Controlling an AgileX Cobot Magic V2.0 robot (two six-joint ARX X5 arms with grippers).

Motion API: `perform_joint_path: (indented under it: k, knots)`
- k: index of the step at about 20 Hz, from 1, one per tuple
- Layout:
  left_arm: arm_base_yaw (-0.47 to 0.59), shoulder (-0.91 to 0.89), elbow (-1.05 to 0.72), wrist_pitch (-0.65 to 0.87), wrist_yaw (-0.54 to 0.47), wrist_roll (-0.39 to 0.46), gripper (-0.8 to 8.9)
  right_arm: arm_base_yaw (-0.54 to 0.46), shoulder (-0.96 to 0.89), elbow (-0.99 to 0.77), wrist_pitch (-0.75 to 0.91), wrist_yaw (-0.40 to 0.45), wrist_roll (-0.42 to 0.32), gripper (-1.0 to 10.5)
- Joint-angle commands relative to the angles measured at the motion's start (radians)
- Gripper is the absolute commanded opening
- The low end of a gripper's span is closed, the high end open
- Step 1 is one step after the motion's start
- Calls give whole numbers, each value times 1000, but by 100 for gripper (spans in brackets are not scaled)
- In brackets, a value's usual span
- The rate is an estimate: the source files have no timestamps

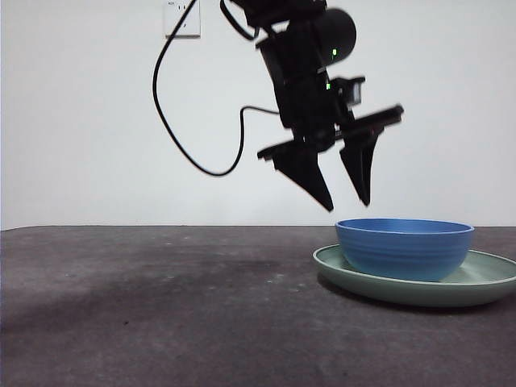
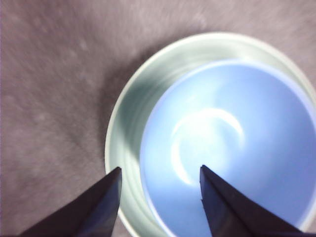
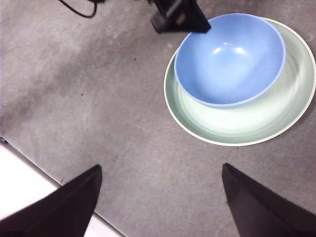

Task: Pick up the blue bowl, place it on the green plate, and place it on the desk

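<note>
The blue bowl [image 1: 404, 247] sits inside the green plate [image 1: 484, 284] on the desk [image 1: 161, 306] at the right. My left gripper [image 1: 348, 201] hangs open and empty just above the bowl's left rim, not touching it. In the left wrist view the bowl [image 2: 232, 148] and the plate [image 2: 133, 123] lie right below the open jaws of the left gripper [image 2: 160, 173]. My right gripper [image 3: 160, 170] is open and empty, high above the desk; its view shows the bowl [image 3: 229, 59] on the plate [image 3: 247, 123].
A black cable [image 1: 173, 121] hangs from the left arm down to a loop above the desk. A white wall socket [image 1: 182, 20] is on the back wall. A white edge [image 3: 19, 192] borders the desk near the right gripper.
</note>
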Motion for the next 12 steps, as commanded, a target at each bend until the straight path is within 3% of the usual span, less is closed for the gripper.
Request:
perform_joint_path:
  k: [1, 12]
  knots:
    - [6, 18, 101, -45, 3, 18, 259, 2, 4, 19, 10, 3, 6, 389]
    - [160, -359, 115, -53, 3, 26, 259, 1, 4, 19, 10, 30, 6, 389]
